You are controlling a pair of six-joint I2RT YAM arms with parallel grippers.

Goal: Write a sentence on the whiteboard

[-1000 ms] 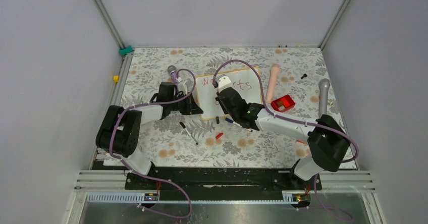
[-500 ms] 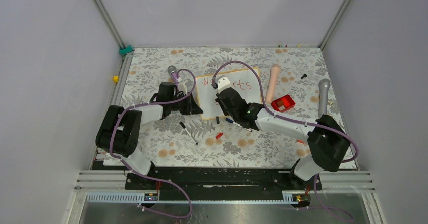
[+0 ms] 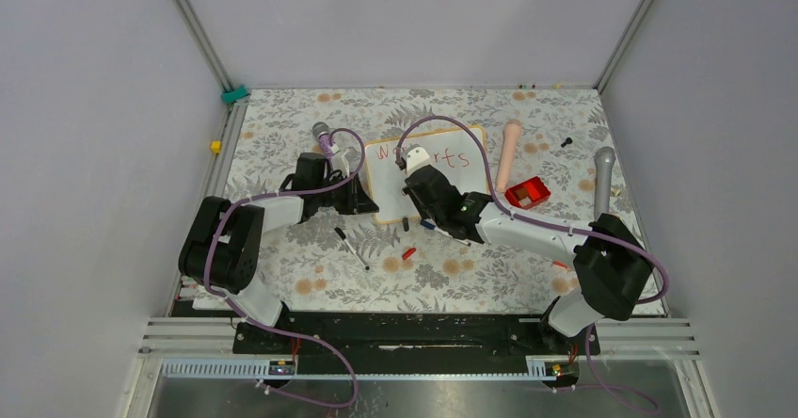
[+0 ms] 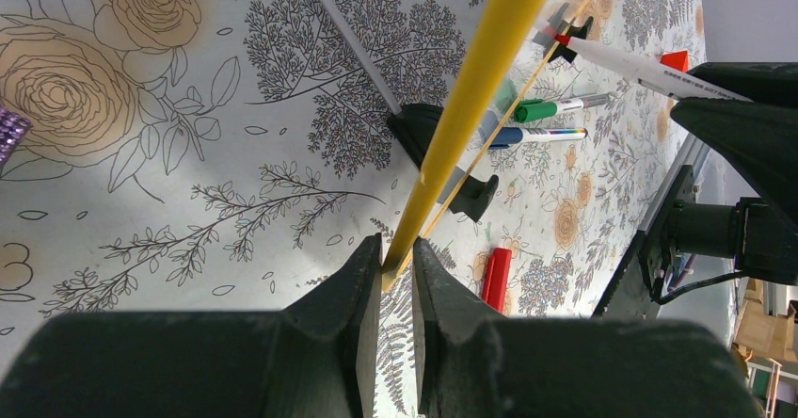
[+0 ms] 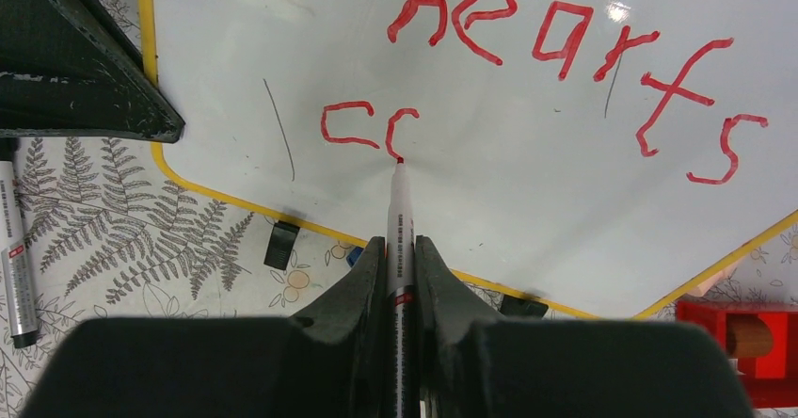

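Flowers are printed all over the worktop. Toward its left edge, the left end effector stands narrow, pinched on the yellow frame of the whiteboard at the board's left side, close to its near corner. A black marker and a red cap lie nearer the arms' bases. The whiteboard lies about mid-worktop, toward the far edge, with black clip feet under it. On it the sentence shows "hearts" in red, with two c-shaped strokes on the line below. The right end effector is clamped on a red marker, whose tip touches the lower end of the second c. Right of the board lie a peach-coloured cylinder, a red box and, by the right edge, a grey microphone.
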